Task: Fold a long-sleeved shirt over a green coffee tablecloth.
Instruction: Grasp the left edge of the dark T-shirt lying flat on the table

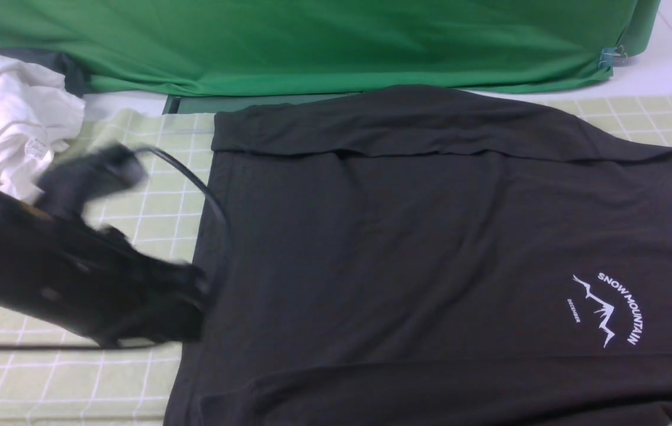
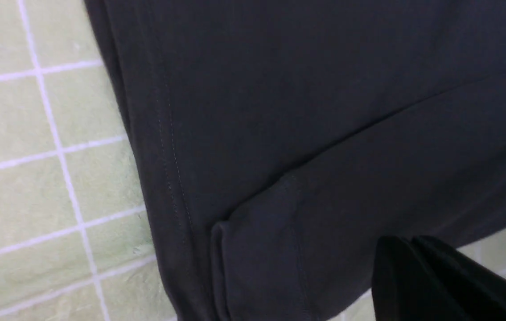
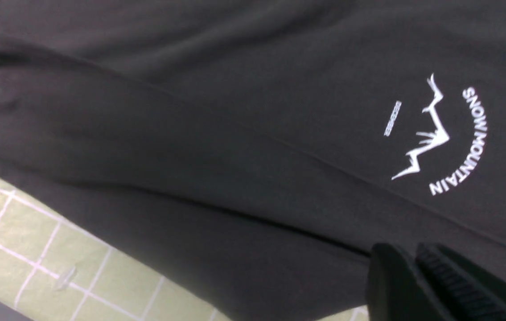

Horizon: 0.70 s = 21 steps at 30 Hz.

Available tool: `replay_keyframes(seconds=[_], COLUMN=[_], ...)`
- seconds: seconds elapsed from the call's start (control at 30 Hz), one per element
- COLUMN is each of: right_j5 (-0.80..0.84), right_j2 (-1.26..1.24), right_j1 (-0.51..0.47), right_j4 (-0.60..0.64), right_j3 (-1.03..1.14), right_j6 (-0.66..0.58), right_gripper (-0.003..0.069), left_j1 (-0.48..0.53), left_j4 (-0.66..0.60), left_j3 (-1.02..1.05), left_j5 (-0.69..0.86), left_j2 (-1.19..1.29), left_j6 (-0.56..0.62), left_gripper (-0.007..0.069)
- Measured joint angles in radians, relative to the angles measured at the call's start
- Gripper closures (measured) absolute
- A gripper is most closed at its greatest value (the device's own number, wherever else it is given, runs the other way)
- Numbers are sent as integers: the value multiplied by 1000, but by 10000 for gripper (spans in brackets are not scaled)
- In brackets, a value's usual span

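Black knit long-sleeved shirt (image 1: 407,236) lies flat on the pale yellow-green, white-gridded tablecloth (image 1: 152,219). Collar is to the robot's right, hem (image 2: 159,133) to its left, both sleeves laid in over the body. Next looks like the hem-to-collar fold. Left arm (image 1: 75,278) is at the hem edge, jaws clenched, nothing visible in them. Right jaws hover near the white chest print (image 1: 611,307); can't tell if released or clenched. Pinch hem plus the sleeve layer, not the tablecloth. Lift low, carry straight across, keep sleeves tucked. Crumpled white garment (image 1: 10,112) sits well apart, far left.
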Motion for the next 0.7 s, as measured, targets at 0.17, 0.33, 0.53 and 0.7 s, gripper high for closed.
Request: replay_keyframes(seconds=[0.17, 0.33, 0.53, 0.7], right_j5=[-4, -8, -9, -12], right_j2=[19, 19, 19, 19], right_j1=[0, 0, 0, 0], right_j4=[0, 0, 0, 0], right_j3=[0, 0, 0, 0], right_j6=[0, 0, 0, 0], right_gripper=[552, 538, 519, 515], left_j1=[-162, -202, -203, -203], left_j4=[181, 271, 286, 289], left_j3=[10, 10, 10, 10], left_j5=[-28, -38, -114, -147], left_j2=[119, 251, 353, 371], left_j6=[-204, -288, -316, -304], left_gripper=[574, 465, 280, 202])
